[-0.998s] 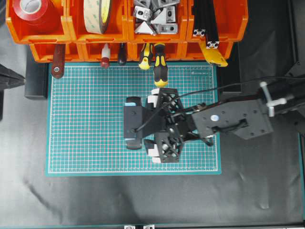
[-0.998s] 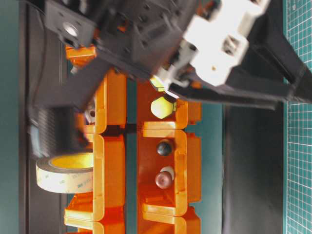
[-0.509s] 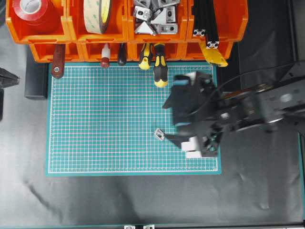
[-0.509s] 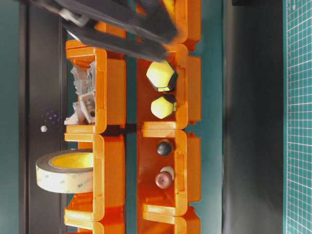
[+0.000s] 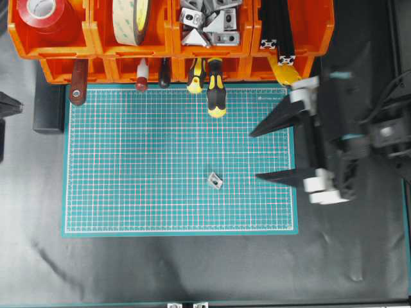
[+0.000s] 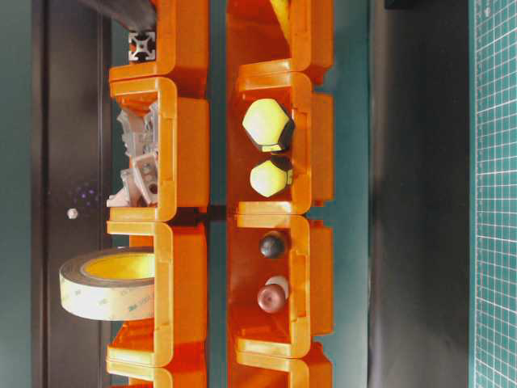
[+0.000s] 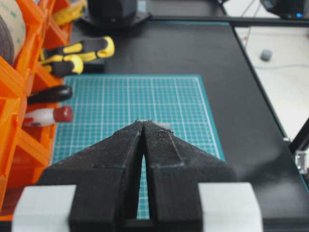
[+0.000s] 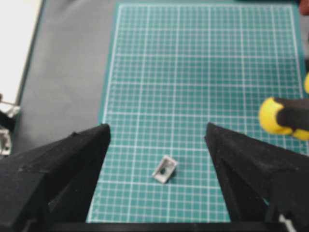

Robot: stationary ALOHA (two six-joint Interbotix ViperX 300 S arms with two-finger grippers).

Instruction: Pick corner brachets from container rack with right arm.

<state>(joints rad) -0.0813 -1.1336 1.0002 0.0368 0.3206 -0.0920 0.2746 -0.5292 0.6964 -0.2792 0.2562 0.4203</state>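
Presently, stock as I find it.

Item: my right claw, at the right edge of the green mat. Fingers spread wide, nothing between them; the wrist view shows open mat and a small bracket lying on it, down beyond the gap.

Item: one bracket, small, silver-grey, lying loose on the mat, right of its middle and toward the near edge. It sits apart from my right claw, off its fingertips and touching neither. In the right wrist view the same piece rests tilted between the two black fingers, clear of both.

Item: remaining brackets, a heap in the upper tier of the orange rack, third bin from the left in the overhead view. From table level the pile shows over that bin's lip.

Item: my left claw, fingers pressed together, holding nothing visible, parked at the left edge of the tabletop.

Also present: two yellow-and-black screwdrivers jutting from the lower tier, tape rolls in upper bins, black bars in the rightmost bin.

Progress, by my judgement: one bracket is out of the rack and set down on the mat. Several more are in the bin; if all are wanted, most of the job is left, and the next reach goes back up to that third bin.
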